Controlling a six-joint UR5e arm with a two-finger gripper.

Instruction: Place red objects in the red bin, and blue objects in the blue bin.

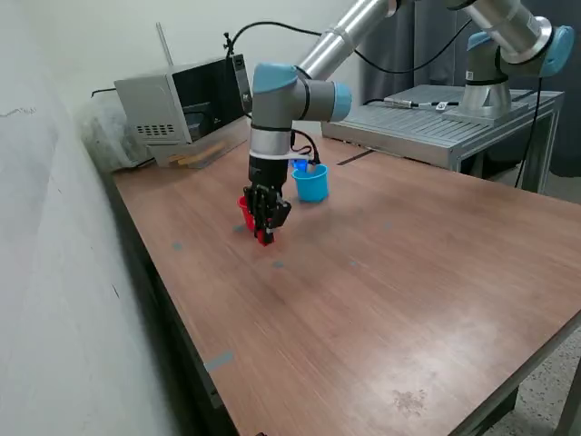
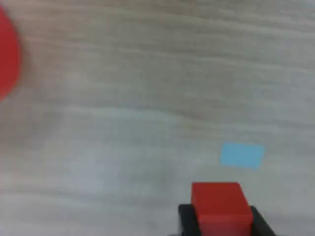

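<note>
At the exterior view's left, a grey box (image 1: 182,107) sits at the back of the wooden table (image 1: 381,282). Further right, the gripper (image 1: 265,232) hangs low over the table, its black fingers (image 2: 184,216) closed on a red cube (image 2: 220,206). The red cup (image 1: 245,212) stands just behind it, mostly hidden by the gripper. Right again, the blue cup (image 1: 310,183) stands upright near the arm. In the wrist view a pale blue tape patch (image 2: 241,155) lies on the wood near the cube.
</note>
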